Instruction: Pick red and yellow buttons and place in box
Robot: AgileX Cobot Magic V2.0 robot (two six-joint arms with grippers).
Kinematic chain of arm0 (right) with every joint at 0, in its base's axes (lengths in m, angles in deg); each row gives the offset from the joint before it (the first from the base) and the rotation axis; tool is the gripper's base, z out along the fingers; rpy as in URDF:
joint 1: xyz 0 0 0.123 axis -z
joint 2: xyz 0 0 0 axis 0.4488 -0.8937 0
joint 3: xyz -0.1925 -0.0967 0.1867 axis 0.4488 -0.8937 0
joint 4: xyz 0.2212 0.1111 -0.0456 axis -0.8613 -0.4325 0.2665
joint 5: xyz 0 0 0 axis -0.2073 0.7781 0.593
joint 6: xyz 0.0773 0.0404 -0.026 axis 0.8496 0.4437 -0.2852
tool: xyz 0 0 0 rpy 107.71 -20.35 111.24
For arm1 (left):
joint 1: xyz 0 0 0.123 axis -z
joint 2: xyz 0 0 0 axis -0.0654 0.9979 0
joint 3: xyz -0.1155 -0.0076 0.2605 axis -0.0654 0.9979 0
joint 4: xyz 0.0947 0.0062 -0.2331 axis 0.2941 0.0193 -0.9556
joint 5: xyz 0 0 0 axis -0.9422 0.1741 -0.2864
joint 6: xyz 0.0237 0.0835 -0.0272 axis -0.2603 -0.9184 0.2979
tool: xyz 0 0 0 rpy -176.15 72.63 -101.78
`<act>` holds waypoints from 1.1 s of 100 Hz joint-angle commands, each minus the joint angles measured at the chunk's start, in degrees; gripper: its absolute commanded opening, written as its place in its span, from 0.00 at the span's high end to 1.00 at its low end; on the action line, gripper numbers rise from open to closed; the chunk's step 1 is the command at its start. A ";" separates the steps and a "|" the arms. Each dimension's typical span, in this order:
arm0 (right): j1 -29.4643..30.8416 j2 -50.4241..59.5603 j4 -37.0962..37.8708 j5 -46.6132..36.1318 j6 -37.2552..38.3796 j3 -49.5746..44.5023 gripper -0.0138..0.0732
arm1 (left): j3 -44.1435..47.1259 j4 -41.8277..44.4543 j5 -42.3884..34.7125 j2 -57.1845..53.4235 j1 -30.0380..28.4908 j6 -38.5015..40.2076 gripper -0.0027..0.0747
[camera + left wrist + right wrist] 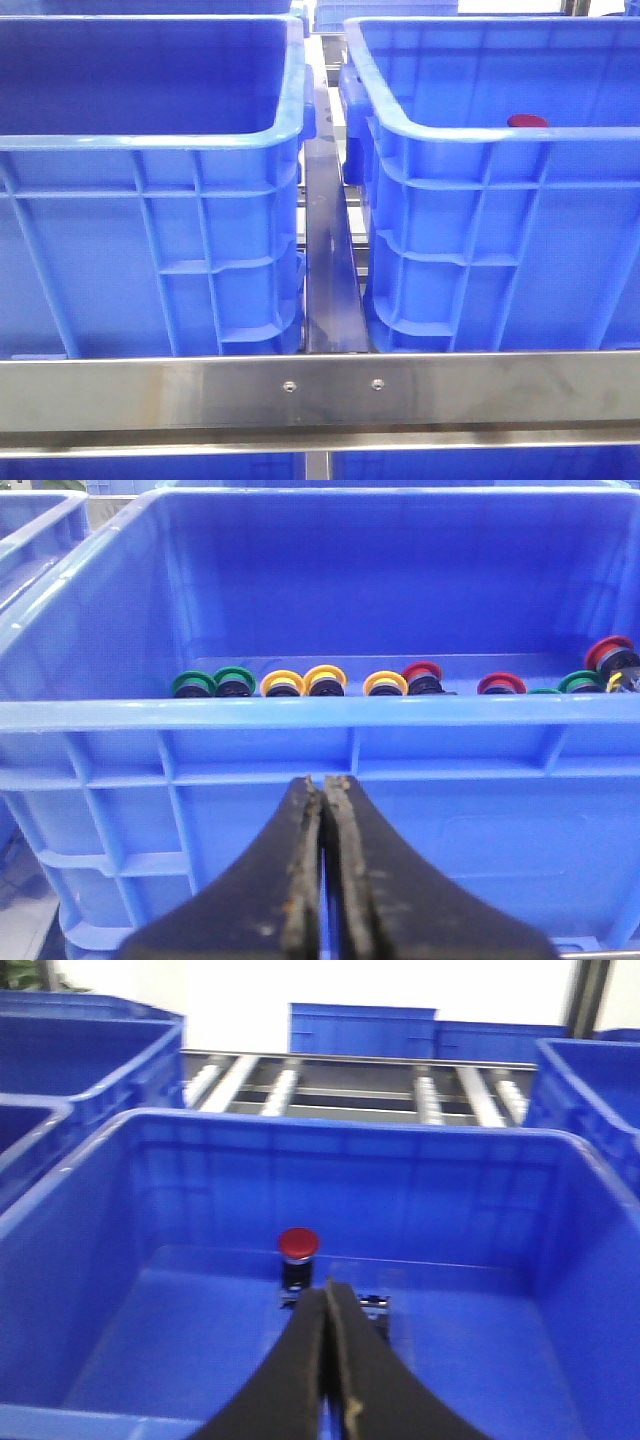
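In the left wrist view a blue crate (100, 712) holds several buttons along its floor: yellow-ringed ones (324, 678), red ones (501, 684) and green ones (192, 684). My left gripper (326, 780) is shut and empty, outside that crate and facing its near wall below the rim. In the right wrist view the box (350, 1125) holds one red button (298, 1243) standing on a black body. My right gripper (330, 1286) is shut and empty, over the box's near side and short of the button. The front view shows the red button (528, 121) just above the right crate's rim (450, 135).
Two tall blue crates stand side by side, the left one (140, 140) with its floor hidden. A narrow gap with a metal rail (330, 290) runs between them. A steel bar (320, 390) crosses in front. A small metal part (372, 1303) lies beside the red button. Roller conveyor (350, 1085) and more crates lie beyond.
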 commanded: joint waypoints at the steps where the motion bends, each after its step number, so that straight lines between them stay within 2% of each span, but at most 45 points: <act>1: -0.63 -0.49 17.24 -7.27 17.98 1.99 0.92 | 3.08 0.09 -4.36 -1.72 -0.01 0.63 0.99; 9: -1.07 -0.49 27.36 -9.76 27.69 1.33 0.92 | 3.08 0.09 -4.36 -1.72 -0.01 0.63 0.99; 21: -1.07 0.47 33.24 -14.77 34.71 -1.57 0.92 | 3.08 0.09 -4.36 -1.72 -0.01 0.63 0.99; 34: -0.99 2.62 33.33 -20.89 35.02 -6.58 0.92 | 3.08 0.09 -4.36 -1.72 -0.01 0.63 0.99; 57: -0.80 8.96 33.45 -21.12 35.53 -17.70 0.92 | 3.08 0.09 -4.36 -1.72 -0.01 0.63 0.99; 62: -0.80 11.14 35.87 -14.38 35.54 -17.26 0.92 | 3.08 0.09 -4.26 -1.72 -0.01 0.63 0.99; 72: -0.72 16.78 38.52 -9.46 35.64 -17.38 0.92 | 3.08 0.09 -4.26 -1.72 -0.01 0.63 0.99; 110: -0.51 16.64 38.55 -9.73 35.64 -17.44 0.92 | 3.08 0.09 -4.03 -1.72 -0.01 0.63 0.99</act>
